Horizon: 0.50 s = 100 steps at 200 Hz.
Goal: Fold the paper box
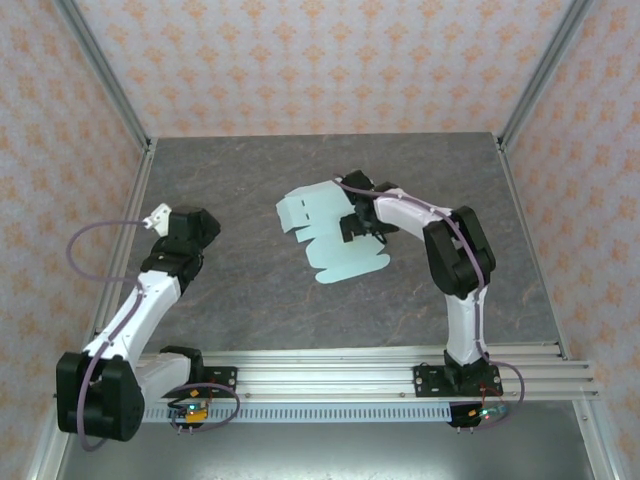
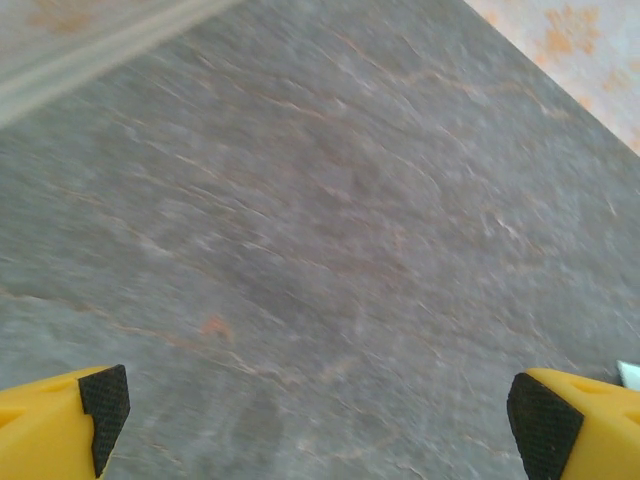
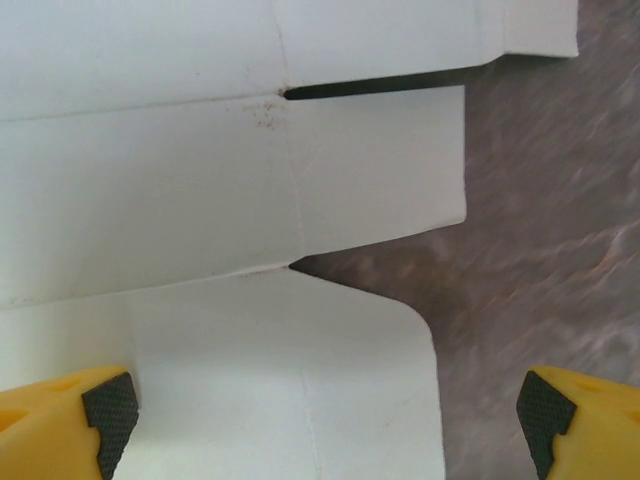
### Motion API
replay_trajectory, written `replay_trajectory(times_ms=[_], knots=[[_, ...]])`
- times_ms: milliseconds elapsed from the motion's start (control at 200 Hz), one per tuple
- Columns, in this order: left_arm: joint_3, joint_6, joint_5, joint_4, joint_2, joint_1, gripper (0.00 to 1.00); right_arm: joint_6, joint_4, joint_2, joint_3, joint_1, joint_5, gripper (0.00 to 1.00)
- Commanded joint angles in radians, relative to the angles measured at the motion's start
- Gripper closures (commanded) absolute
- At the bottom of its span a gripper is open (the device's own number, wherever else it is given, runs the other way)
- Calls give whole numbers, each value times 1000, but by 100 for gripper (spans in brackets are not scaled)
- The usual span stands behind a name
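Right wrist view: right end effector (image 3: pixel 325 425) spread wide and empty, directly above the pale mint-blue thin-card paper box (image 3: pixel 200 170), a flat die-cut sheet on the grey stone-patterned desk (image 3: pixel 560 230). Left end effector (image 2: pixel 315 415), equally wide, hovers well left of it. Folding looks unstarted, with every flap left to fold.

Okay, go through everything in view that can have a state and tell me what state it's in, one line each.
Pale mint-blue thin card paper box: unfolded, a die-cut sheet spread on the grey stone-patterned table.
Left gripper: open, holding nothing, over bare table.
Right gripper: open, nothing clamped, one finger over the sheet, the other over the table.
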Motion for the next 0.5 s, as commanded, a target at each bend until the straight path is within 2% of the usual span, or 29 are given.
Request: replay_trajectory(times_ms=[0,120,255,365,440,496], knots=[[70,58,79,86,66,-67,1,134,81,-136,-76,-20,-71,1],[155,127,94,82,180,-150,1,362,173,-238,-117,-62,-46,1],[305,229,168,58,353,-211,1,616,408,-301,-243,-147,-143,1],[462,306,227,0,513,-255,1,785,564,-254,-287,-214,-283,1],[572,331,291,-41,621,-268,5,902,709,-214,-322,-236,-377,3],[643,353,276,-74,684,-284,5,988,824,-177,-339,-241,-423,5]])
